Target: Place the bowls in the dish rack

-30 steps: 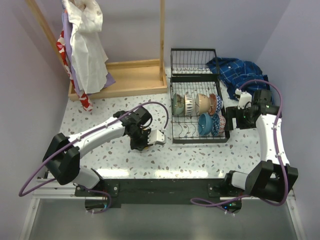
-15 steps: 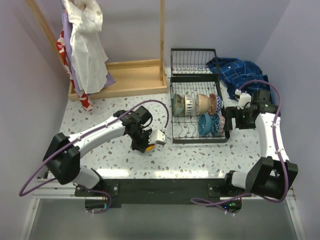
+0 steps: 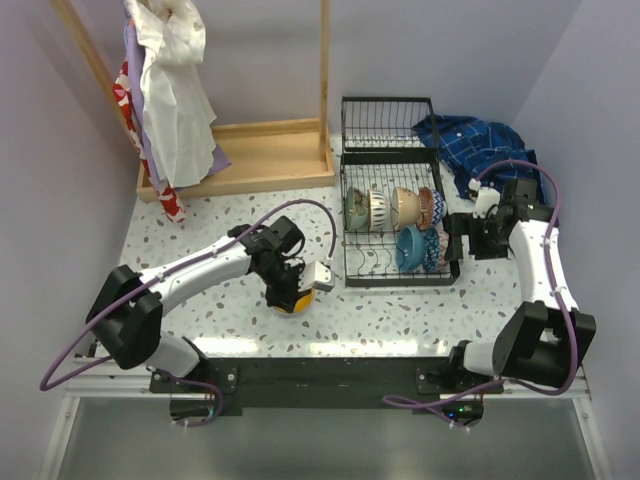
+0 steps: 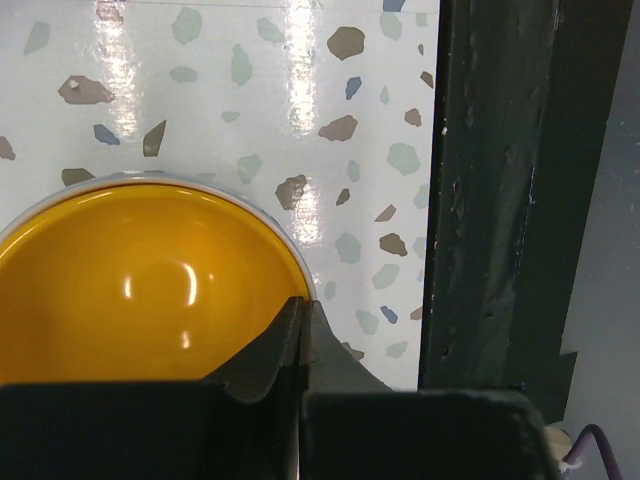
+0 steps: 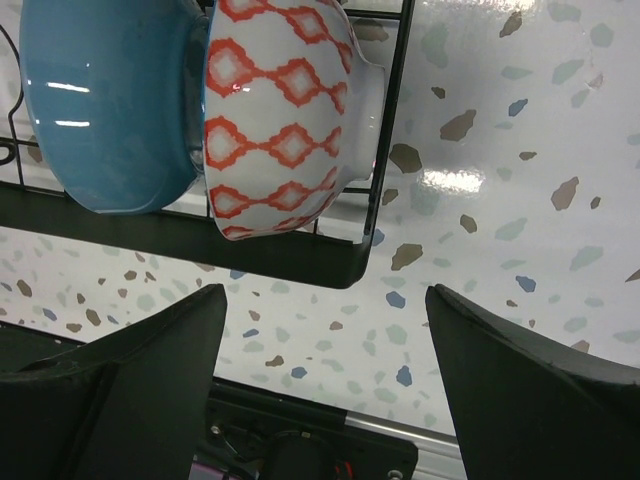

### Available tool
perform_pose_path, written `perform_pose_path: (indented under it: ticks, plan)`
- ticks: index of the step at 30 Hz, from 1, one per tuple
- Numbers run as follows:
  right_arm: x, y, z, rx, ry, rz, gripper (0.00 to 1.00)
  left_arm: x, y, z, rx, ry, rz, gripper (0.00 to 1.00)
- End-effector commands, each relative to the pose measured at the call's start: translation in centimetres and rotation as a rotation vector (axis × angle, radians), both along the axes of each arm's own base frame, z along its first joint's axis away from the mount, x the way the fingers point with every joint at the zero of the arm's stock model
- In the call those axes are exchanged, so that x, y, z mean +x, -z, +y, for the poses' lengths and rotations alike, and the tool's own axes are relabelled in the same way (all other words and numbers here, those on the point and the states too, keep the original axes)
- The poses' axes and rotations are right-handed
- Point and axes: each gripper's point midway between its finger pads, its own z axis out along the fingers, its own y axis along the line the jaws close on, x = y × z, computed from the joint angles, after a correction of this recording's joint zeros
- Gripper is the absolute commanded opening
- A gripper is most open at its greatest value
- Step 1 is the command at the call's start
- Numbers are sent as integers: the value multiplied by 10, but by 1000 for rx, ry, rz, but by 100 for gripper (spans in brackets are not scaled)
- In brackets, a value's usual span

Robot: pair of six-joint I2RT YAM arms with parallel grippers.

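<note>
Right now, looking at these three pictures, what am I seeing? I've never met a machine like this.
These are two robot arms bolted to the near edge of a speckled white table. The wide picture looks down from above and behind them; the other two come from a small camera on each wrist. The left arm has its jaws shut on the rim of a glossy yellow round bowl. The right arm hangs beside the black wire dish rack, jaws wide open, holding nothing. Its camera sees a teal blue bowl and a white bowl with red-orange diamonds standing on edge in the rack. More bowls stand in the row behind.
</note>
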Motion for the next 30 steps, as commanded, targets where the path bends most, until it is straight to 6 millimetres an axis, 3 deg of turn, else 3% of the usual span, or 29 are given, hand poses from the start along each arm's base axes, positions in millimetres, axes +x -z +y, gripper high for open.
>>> perform_pose_path:
  ticks: [1,7,8,9,12,15,17,21,23,24,28,30]
  plan:
    - [11,-16,2,13,3,-53,85,4,-11,-17,-89,-20,-3,0]
    - [11,-14,2,15,2,-42,85,13,-16,-20,-96,-49,-38,1]
    - [12,-14,2,15,2,-43,85,16,-15,-20,-90,-62,-52,13]
    - [12,-14,2,17,3,-41,85,25,-15,-17,-69,-84,-89,31]
    - [15,-14,3,25,7,-38,85,52,-12,-12,-6,-148,-205,43]
    - [18,-15,2,30,8,-39,85,68,-8,-8,30,-152,-269,43]
    - [18,-14,2,26,3,-38,85,64,-4,-7,41,-122,-252,42]
    - [20,-17,-1,7,-9,-57,84,55,-1,-8,22,-86,-216,24]
    - [21,-20,0,4,-26,-79,84,59,-6,-9,18,-113,-235,30]
    - [20,-21,2,11,-33,-87,84,68,-12,-9,22,-135,-268,40]
    - [19,-23,5,20,-43,-107,85,108,-33,-4,41,-243,-432,49]
    - [18,-22,5,26,-41,-98,85,130,-41,9,77,-299,-503,51]
